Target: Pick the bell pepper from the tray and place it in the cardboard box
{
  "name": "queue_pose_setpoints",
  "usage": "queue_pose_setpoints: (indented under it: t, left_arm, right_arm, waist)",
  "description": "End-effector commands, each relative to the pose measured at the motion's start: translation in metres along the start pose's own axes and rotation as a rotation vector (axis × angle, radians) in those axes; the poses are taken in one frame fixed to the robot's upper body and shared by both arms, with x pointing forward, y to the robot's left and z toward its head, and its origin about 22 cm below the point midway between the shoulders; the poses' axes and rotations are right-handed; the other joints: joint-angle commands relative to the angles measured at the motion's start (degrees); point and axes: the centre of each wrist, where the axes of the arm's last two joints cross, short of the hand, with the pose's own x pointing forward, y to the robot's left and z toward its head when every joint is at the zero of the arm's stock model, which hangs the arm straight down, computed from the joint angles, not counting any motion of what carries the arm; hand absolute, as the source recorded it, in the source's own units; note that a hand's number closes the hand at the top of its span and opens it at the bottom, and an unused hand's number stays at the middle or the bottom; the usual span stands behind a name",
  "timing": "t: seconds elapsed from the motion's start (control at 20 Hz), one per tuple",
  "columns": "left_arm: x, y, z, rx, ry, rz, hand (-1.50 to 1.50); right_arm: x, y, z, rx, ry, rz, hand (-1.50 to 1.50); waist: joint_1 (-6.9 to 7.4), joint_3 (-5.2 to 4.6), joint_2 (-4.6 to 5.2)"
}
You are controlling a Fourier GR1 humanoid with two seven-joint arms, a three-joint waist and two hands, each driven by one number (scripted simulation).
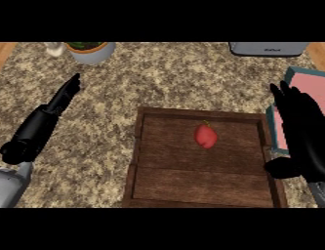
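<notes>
The bell pepper [206, 136], judged light, smooth and best taken round its body, is lying mid-tray [145, 146] while the right hand [305, 134] is being held spread over the tray's right edge.

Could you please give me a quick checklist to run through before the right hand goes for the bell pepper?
1. Bell pepper lies in the wooden tray, nothing on top: ok.
2. Right hand open, holding nothing: ok.
3. Right hand over the pepper: not ok, it is at the tray's right edge.
4. Box open: cannot tell, the hand hides part of it.
5. Left hand off the tray: ok.
</notes>
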Motion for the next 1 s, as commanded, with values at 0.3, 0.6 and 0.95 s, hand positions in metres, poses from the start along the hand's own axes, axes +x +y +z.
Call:
queue_pose_setpoints:
  t: [0.3,0.6,0.95]
  left_arm:
    - [0.006,-0.002,-0.01,-0.049,-0.028,0.007,0.0]
    - [-0.004,-0.015,-0.012,-0.022,-0.023,0.0,0.0]
    - [-0.001,-0.006,-0.015,-0.021,-0.021,0.007,0.0]
  right_arm:
    - [0.107,0.016,-0.002,0.215,0.173,0.269,-1.5]
    - [0.156,0.045,-0.003,0.309,0.227,0.281,-1.5]
    - [0.2,0.058,-0.016,0.366,0.29,0.277,-1.5]
  waist:
    - [2.69,0.18,0.49]
    - [1.08,0.37,0.43]
    - [0.56,0.53,0.4]
